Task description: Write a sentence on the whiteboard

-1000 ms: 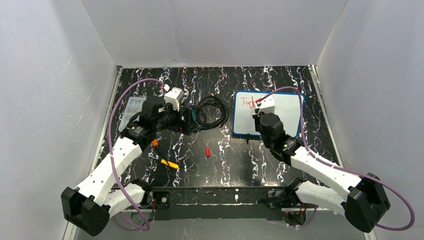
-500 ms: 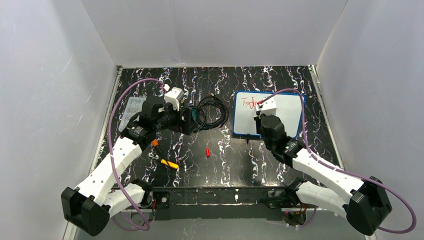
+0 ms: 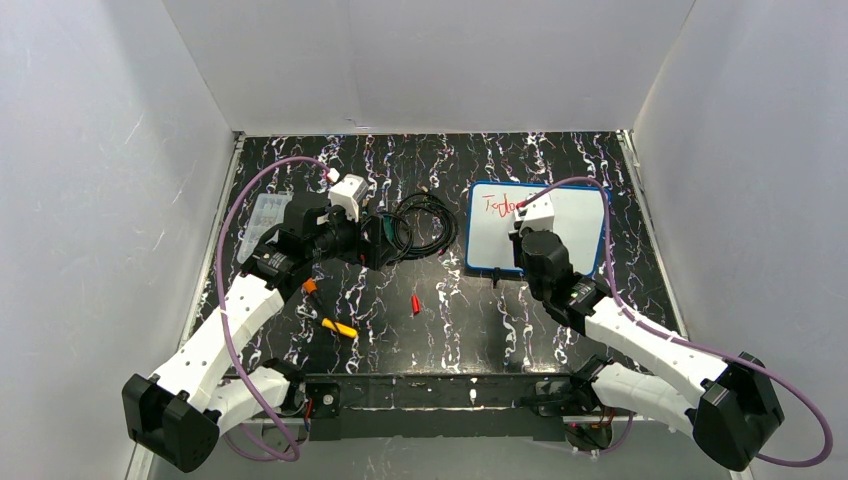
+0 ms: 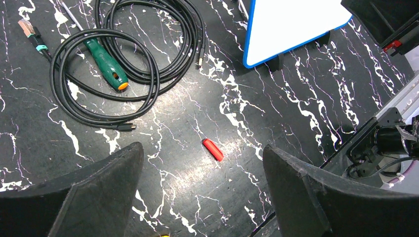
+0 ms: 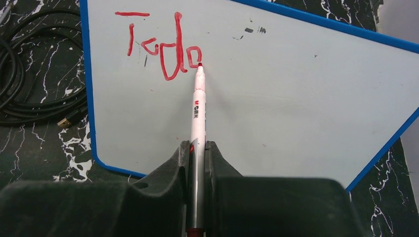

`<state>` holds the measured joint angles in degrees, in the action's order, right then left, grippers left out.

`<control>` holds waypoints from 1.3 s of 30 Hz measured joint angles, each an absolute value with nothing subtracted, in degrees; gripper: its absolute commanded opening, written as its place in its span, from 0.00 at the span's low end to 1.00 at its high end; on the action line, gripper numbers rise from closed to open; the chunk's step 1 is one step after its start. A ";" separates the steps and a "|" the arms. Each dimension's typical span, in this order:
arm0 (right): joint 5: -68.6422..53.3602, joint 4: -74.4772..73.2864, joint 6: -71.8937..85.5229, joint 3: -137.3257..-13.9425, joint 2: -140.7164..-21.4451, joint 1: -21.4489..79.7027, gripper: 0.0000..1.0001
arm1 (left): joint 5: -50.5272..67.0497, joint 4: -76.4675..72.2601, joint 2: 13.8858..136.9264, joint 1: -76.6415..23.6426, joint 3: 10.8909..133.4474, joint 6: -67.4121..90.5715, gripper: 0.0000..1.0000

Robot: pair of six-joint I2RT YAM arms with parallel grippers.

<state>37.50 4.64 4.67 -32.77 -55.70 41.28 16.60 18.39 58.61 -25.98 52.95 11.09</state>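
The whiteboard (image 3: pixel 575 228) (image 5: pixel 296 98), blue-framed, stands on the right of the table. The sentence (image 5: pixel 163 49) (image 3: pixel 497 205) is red lettering at its top left and reads roughly "Toda". My right gripper (image 5: pixel 197 148) (image 3: pixel 525 225) is shut on a white marker (image 5: pixel 197 113). The marker's red tip touches the board at the right edge of the last letter. My left gripper (image 4: pixel 202 148) (image 3: pixel 385 240) hovers open over the table's middle, holding nothing, with a red marker cap (image 4: pixel 213 149) (image 3: pixel 415 304) lying below it.
A coiled black cable (image 4: pixel 123 59) (image 3: pixel 420 225) with a green screwdriver (image 4: pixel 104 64) lies left of the board. A clear plastic box (image 3: pixel 262 222) sits at the far left. A yellow tool (image 3: pixel 338 327) lies near the left arm.
My right gripper has shifted slightly to the right with the marker, and another red letter has been added after "Tod". The left arm has not moved.
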 measured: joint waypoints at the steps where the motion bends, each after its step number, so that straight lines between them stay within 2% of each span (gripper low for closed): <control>1: 37.58 4.84 4.38 -32.77 -55.75 41.25 0.01 | 16.62 18.39 58.61 -25.98 52.95 11.11 0.89; 39: 38.59 4.19 6.44 -32.03 -54.61 41.25 0.01 | 16.80 18.37 58.30 -25.98 52.93 11.11 0.89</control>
<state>38.59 4.19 6.44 -32.03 -54.61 41.25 16.80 18.37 58.30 -25.98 52.93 11.11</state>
